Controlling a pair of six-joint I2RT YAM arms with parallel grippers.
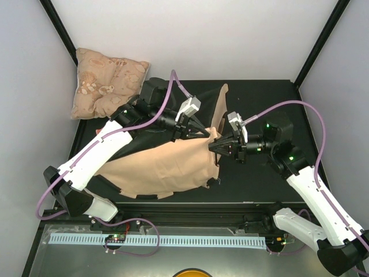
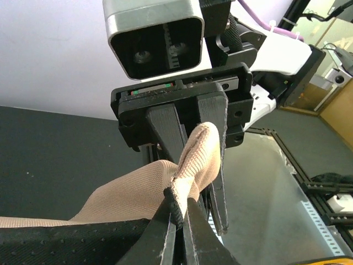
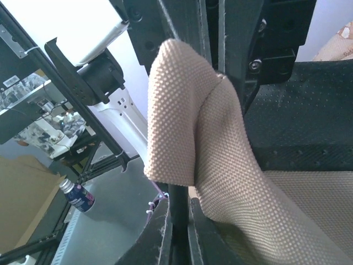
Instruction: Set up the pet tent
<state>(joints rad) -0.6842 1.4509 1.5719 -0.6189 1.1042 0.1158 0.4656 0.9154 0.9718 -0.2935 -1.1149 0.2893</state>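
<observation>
The pet tent (image 1: pixel 167 167) lies collapsed on the black bench (image 1: pixel 259 179), its tan canvas spread left of centre toward the near edge. At the canvas's right edge, the left gripper (image 1: pixel 205 134) is clenched on a raised fold of fabric. The right gripper (image 1: pixel 212 147) pinches the same fold from the right. A beige cushion (image 1: pixel 106 81) sits at the far left corner.

Pale panel walls (image 1: pixel 190 34), framed by black corner posts (image 1: pixel 57 26), enclose a black tabletop (image 1: pixel 259 179). A patterned beige cushion (image 1: pixel 106 81) sits at its far-left corner; a white perforated strip (image 1: pixel 190 239) runs along the grey metal near edge.
</observation>
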